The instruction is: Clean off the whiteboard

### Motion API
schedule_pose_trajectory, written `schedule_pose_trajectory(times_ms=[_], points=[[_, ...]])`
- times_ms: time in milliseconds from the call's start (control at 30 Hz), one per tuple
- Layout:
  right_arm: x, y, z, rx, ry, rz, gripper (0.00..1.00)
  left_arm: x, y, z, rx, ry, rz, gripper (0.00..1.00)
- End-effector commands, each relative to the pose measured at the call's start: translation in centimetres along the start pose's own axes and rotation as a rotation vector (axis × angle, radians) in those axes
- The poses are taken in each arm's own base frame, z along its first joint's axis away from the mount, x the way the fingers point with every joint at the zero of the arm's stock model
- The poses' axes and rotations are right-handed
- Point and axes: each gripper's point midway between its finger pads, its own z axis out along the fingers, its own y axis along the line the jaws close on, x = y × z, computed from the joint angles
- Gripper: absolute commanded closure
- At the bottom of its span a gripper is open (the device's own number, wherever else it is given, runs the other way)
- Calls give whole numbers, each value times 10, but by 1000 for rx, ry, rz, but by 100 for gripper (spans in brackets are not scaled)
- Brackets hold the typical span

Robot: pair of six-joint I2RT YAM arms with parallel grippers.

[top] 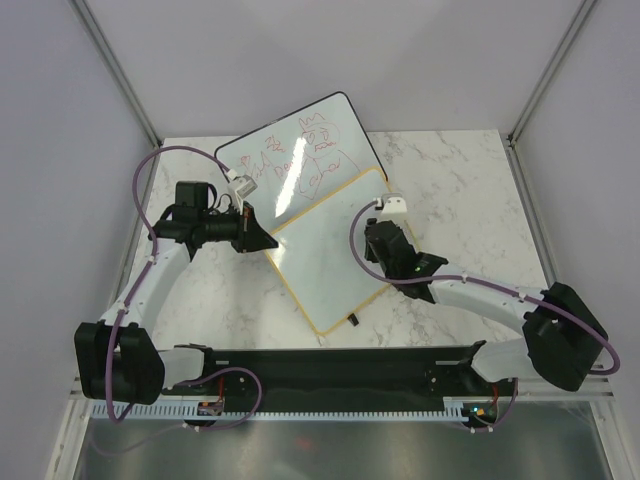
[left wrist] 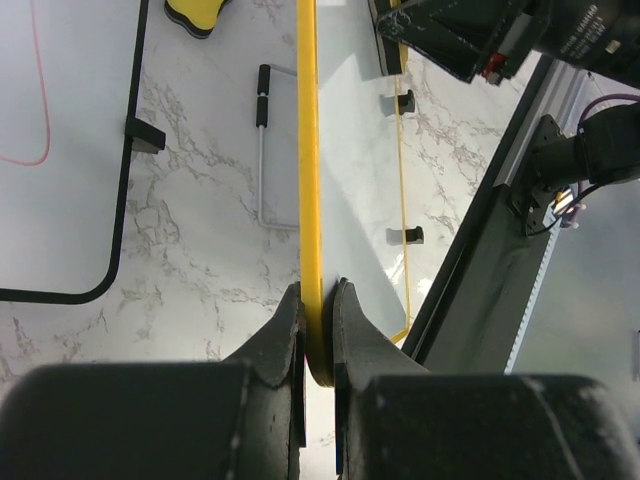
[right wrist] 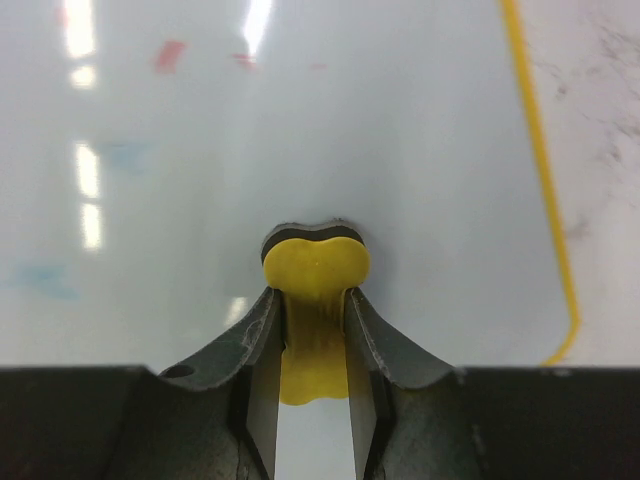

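Observation:
The yellow-framed whiteboard [top: 320,260] is held up at a tilt above mid-table, partly over the larger board. My left gripper [top: 262,240] is shut on its left frame edge; in the left wrist view the fingers [left wrist: 318,300] pinch the yellow frame [left wrist: 308,150]. My right gripper [top: 381,222] is over the board's right part. In the right wrist view it [right wrist: 315,300] is shut on a yellow eraser [right wrist: 315,265] whose dark pad presses on the board surface [right wrist: 300,130]. Faint red [right wrist: 170,55] and blue [right wrist: 45,280] smudges show on the surface.
The larger black-framed whiteboard [top: 300,150] with red scribbles lies behind, partly under the yellow one. A wire stand [left wrist: 262,150] and a second yellow, black-based object [left wrist: 195,12] lie on the marble. Two black clips [left wrist: 405,235] sit on the board's near edge. The black base rail [top: 330,365] runs along the near edge.

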Motion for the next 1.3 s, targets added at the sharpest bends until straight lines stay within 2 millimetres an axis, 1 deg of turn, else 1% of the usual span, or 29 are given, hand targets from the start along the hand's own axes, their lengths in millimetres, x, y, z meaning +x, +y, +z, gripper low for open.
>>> schedule_pose_trajectory(times_ms=[0,67,100,133,167,200,233,267,300,333,367,433,467,533,567,633,700,733,767,833,867,933,967,1033,1100,1167,1200,1233,1267], points=[[-22,92,-17,-268,-42,29,100,-22,-3,2,24,-48,252,98],[-19,111,-22,-317,-33,25,100,-22,-3,2,24,-48,255,98],[-23,116,-23,-325,-38,40,100,-22,-4,3,27,-47,255,98],[-26,114,-23,-313,-46,42,100,-23,-4,2,25,-48,257,98],[-28,107,-20,-284,-51,47,100,-22,-4,2,22,-47,257,98],[-32,98,-18,-258,-58,57,100,-22,-4,2,20,-48,258,98],[-38,79,-8,-214,-59,88,100,-22,-3,2,19,-47,259,98],[-30,63,-2,-184,-38,101,100,-22,-4,2,22,-48,260,98],[-30,50,1,-161,-37,135,100,-22,-4,2,22,-47,259,98],[-29,29,10,-106,-32,158,100,-22,-5,2,22,-47,261,98],[-13,12,13,-54,-1,146,100,-22,-5,2,23,-48,262,98],[6,-7,17,16,39,151,100,-22,-4,1,22,-48,261,98],[26,-26,18,65,77,151,100,-22,-5,2,25,-47,262,98],[41,-43,18,107,93,199,100,-22,-4,2,23,-48,266,98],[53,-49,16,115,107,203,100,-22,-4,2,22,-47,265,98],[54,-48,12,97,100,233,100,-21,-4,2,22,-45,266,98],[58,-40,9,58,111,252,100,-22,-3,2,22,-46,270,98],[62,-28,6,29,120,241,100,-21,-3,3,22,-43,268,98],[56,-21,5,24,107,226,100,-22,-3,2,24,-44,268,98],[59,-2,0,8,122,151,100,-22,-3,3,26,-43,264,98],[42,9,1,-8,94,129,100,-22,-4,3,29,-43,262,98],[23,14,2,-16,61,126,100,-21,-3,3,26,-43,262,98],[4,17,3,-20,25,133,100,-21,-3,3,25,-44,265,98],[-19,4,7,-9,-7,161,100,-21,-5,2,27,-45,265,98],[-36,3,8,-16,-39,171,100,-22,-5,2,26,-48,269,98],[-31,10,8,-45,-15,169,100,-22,-5,1,25,-48,263,98],[-20,13,10,-54,15,169,100,-23,-5,1,26,-49,266,98],[-5,24,7,-85,53,169,100,-23,-5,2,29,-48,266,98],[14,24,7,-79,94,158,100,-22,-6,2,31,-48,264,98]])
